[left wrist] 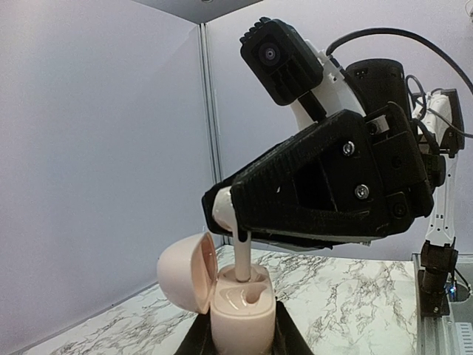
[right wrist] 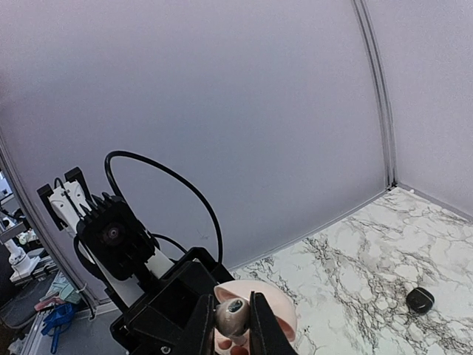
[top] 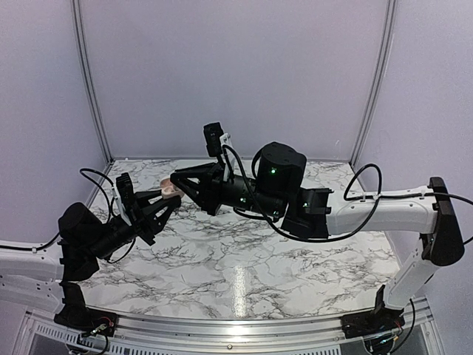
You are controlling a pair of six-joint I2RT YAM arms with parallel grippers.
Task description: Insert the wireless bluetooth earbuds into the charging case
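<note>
Over the left of the white marble desk (left wrist: 355, 296), the left gripper (left wrist: 240, 342) has its jaws clenched on the open, cream-white, pebble-shaped charging case (left wrist: 240, 314). The right gripper (right wrist: 233, 325) has its jaws pinched narrowly on a cream-white stemmed earbud (left wrist: 241, 255), stem end down in the case's hollow.

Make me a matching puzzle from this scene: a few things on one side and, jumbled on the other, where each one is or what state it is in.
Things
1. case
2. lid
3. earbud
4. small dark object

Places or states
A. lying on the marble table
B. pinched in the right end effector, stem pointing down at the case
C. gripped in the left end effector
D. swung open to one side

Pairs: 1-C, 2-D, 3-B, 4-A
</note>
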